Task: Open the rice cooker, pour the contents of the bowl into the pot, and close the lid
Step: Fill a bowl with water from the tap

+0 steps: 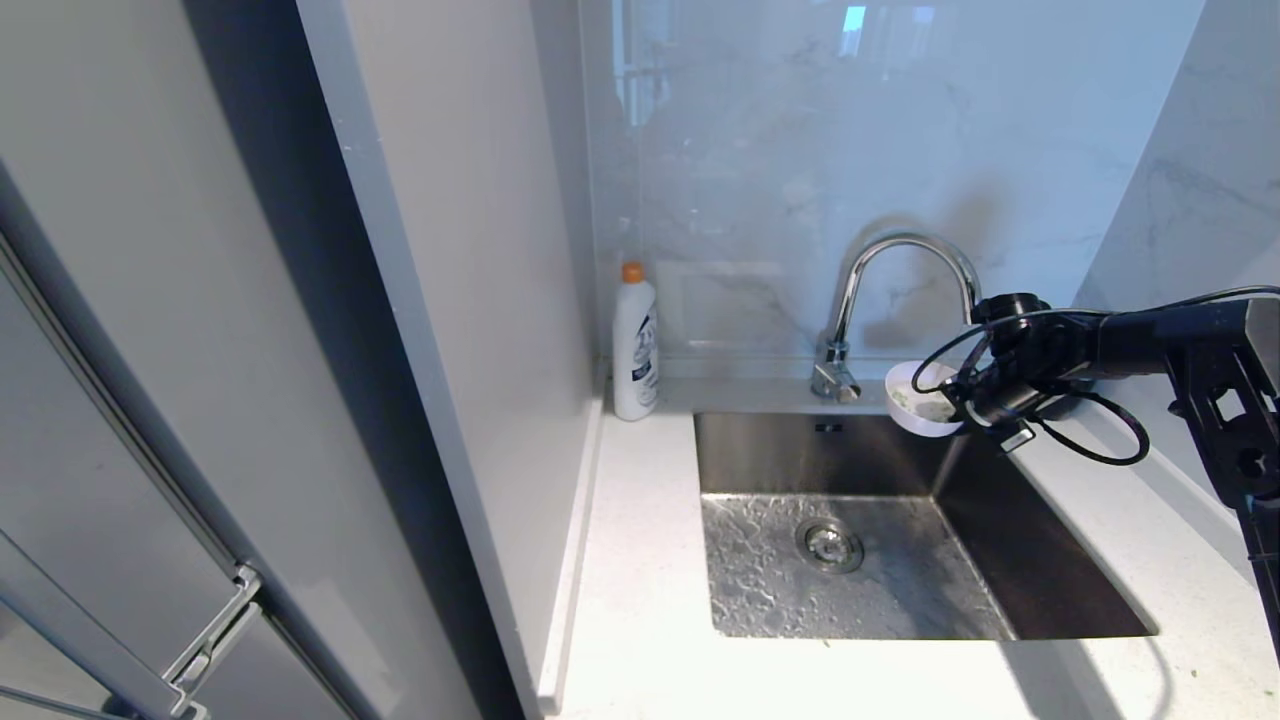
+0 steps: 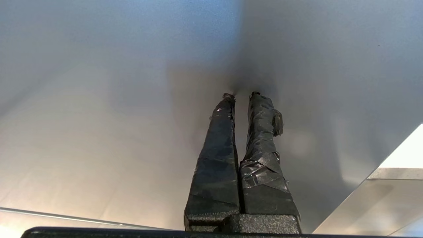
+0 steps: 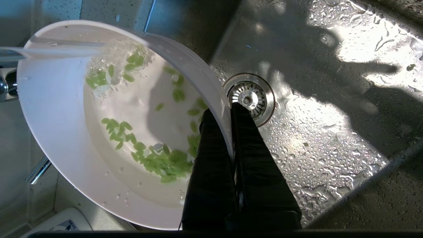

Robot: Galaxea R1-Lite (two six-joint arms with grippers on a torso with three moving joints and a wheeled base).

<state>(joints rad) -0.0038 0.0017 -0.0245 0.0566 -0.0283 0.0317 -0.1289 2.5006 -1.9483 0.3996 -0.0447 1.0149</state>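
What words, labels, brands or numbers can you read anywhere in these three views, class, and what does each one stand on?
None can be read for certain.
White bottle with an orange cap, on the counter left of the sink: dark blue label print, too small to read.
The same bottle's blue marking at the edge of the right wrist view: cut off, unreadable.
Bowl held by the right gripper: no text.
Left wrist view: no text.
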